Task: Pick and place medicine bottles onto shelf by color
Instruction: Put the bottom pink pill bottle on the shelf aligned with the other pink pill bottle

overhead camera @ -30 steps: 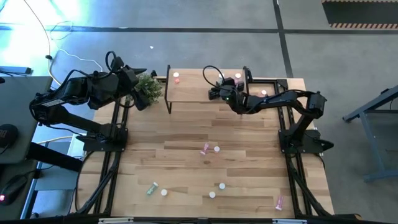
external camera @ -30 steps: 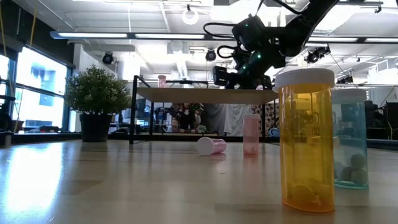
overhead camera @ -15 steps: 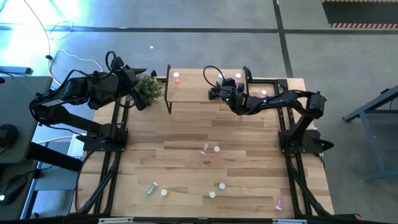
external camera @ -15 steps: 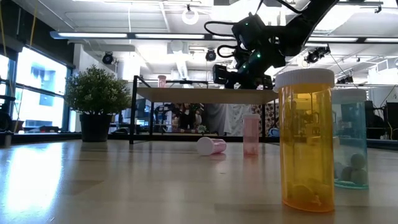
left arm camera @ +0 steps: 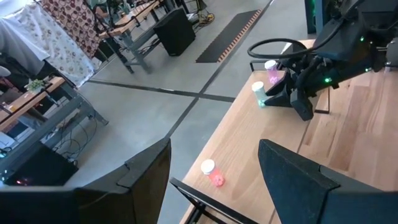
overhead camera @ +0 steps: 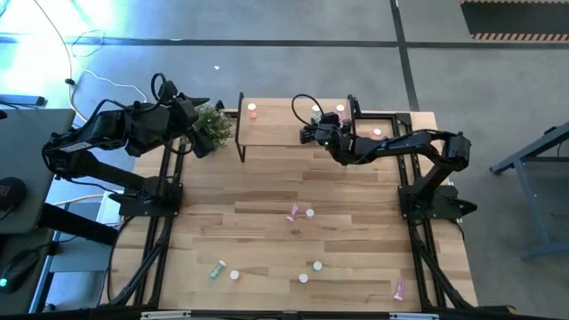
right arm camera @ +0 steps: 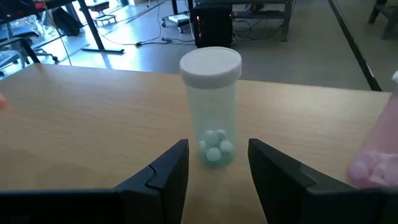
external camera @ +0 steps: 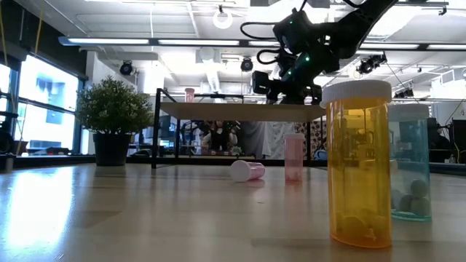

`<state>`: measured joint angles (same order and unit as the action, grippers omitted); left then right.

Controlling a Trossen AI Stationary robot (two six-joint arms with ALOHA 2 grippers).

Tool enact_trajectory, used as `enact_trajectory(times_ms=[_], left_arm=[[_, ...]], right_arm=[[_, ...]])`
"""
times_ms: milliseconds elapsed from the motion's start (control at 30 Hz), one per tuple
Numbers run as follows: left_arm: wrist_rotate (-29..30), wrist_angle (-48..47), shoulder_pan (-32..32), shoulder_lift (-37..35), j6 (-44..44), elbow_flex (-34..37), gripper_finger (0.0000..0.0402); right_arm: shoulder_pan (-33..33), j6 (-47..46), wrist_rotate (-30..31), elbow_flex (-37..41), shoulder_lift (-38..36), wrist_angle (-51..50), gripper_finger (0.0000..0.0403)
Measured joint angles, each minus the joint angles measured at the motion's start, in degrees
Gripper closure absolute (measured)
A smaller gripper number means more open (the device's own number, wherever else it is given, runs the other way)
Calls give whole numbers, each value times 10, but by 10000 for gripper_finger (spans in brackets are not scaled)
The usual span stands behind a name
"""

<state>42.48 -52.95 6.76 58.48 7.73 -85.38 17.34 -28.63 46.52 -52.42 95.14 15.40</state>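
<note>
Right gripper fingers parted; left gripper parted, raised.

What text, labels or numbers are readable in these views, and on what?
None readable in any view.
Orange bottle and teal bottle nearest the low camera: no label visible.
Pale green bottle standing on the shelf in front of the right gripper: plain, no print.
Pink bottle at the shelf's other end: too small to tell.
Striped floor marking: hazard stripes only, no words.
</note>
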Motion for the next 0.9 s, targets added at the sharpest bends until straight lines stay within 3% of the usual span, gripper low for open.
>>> enact_trajectory(times_ms=[233,433,900], left_arm=[[0,0,0,0,0,0,170],[0,0,0,0,0,0,170],[-92,0,0,0,0,0,170]], right_arm=[[-21,-13,2,0,-2,-3,247],[-46,-32,4,0,-47,-28,247],[-118,5,-65,-1,-263,-56,247]])
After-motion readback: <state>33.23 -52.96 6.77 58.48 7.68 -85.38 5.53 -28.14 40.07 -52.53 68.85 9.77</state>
